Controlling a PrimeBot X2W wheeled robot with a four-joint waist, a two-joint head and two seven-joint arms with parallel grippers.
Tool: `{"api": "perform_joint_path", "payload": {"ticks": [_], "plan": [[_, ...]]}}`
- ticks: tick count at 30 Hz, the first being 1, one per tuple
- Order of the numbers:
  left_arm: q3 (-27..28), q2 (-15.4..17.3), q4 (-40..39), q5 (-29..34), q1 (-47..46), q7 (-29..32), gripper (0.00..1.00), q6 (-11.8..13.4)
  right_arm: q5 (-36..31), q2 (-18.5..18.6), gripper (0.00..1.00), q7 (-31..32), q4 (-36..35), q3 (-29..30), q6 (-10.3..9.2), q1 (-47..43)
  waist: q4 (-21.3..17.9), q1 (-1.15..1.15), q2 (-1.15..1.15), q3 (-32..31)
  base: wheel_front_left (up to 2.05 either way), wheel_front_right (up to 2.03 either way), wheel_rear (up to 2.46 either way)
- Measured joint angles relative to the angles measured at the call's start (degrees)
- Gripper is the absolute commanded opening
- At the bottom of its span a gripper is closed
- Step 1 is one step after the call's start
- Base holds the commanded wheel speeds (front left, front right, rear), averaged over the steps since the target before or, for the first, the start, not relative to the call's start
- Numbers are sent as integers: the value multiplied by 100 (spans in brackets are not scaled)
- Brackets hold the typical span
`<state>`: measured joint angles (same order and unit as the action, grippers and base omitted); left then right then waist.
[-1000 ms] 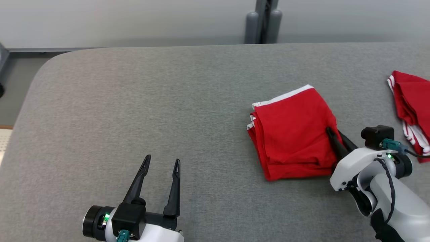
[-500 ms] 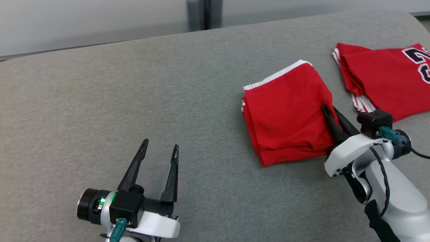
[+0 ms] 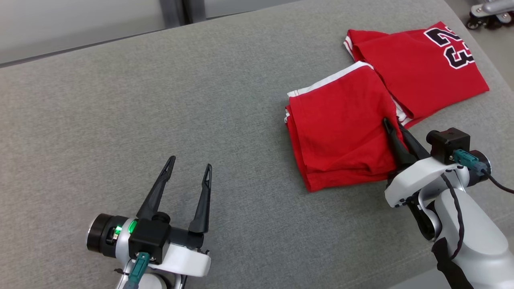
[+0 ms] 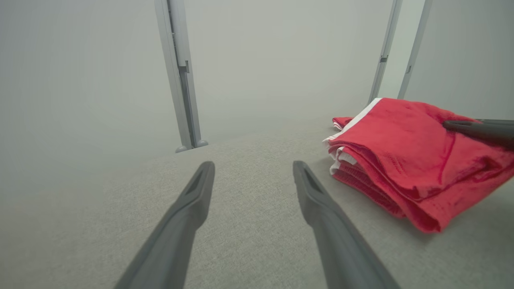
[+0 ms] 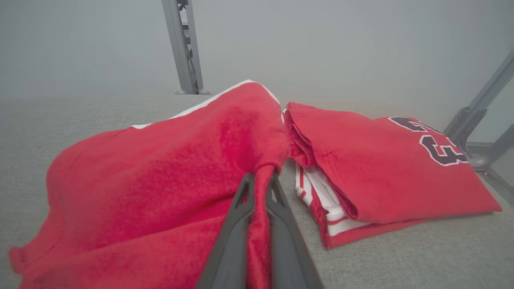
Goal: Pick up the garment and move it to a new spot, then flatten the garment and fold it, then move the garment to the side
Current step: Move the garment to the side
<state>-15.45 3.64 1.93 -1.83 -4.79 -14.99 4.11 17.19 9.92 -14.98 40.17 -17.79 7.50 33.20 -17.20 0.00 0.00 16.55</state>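
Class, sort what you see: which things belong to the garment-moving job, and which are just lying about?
Job in hand: folded red garment; right gripper, shut on its edge; grey table.
Lying about: red number-23 jersey, folded; left gripper, open and idle.

- The grey fabric-covered bench (image 3: 120, 100) lies open across its left and middle, around the spread-fingered left gripper (image 3: 190, 162).
- At right, the folded red garment with white trim (image 3: 337, 132) touches the folded red jersey numbered 23 (image 3: 417, 68); only a narrow wedge of bench parts their near edges.
- The right gripper (image 3: 390, 123), pinched on the garment's edge, sits in that wedge.
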Motion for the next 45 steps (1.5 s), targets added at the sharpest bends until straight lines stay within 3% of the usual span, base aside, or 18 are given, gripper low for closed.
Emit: {"api": "perform_joint_path", "payload": {"ticks": [5, 10, 17, 33, 39, 45], "plan": [[-26, 21, -3, 41, -104, 0, 100, -36, -25, 10, 0, 1, -14, 56, 0, 15, -116, 0, 0, 126, 0, 0, 0], [-141, 27, -136, 145, -367, 0, 100, -104, -178, 255, 0, 1, -59, 201, 0, 218, -72, 0, 0, 291, 0, 0, 0], [-248, 87, -229, 250, -685, 0, 100, -157, -491, 778, 0, 1, -125, 389, 0, 577, 52, 0, 0, 594, 0, 0, 0], [-434, 271, -338, 393, -1339, 0, 100, -178, -662, 2429, 0, 1, 168, 299, 1, 1600, 354, 0, 0, 1659, 0, 0, 0], [-559, 336, -360, 497, -1456, 0, 100, -155, -655, 2805, 0, 0, 485, 102, 1, 1758, 503, 0, 0, 1803, 0, 0, 0], [-655, 372, -393, 494, -1550, 0, 100, -153, -664, 2917, 0, 0, 991, -57, 1, 1933, 622, 0, 0, 1875, 0, 0, 0]]}}
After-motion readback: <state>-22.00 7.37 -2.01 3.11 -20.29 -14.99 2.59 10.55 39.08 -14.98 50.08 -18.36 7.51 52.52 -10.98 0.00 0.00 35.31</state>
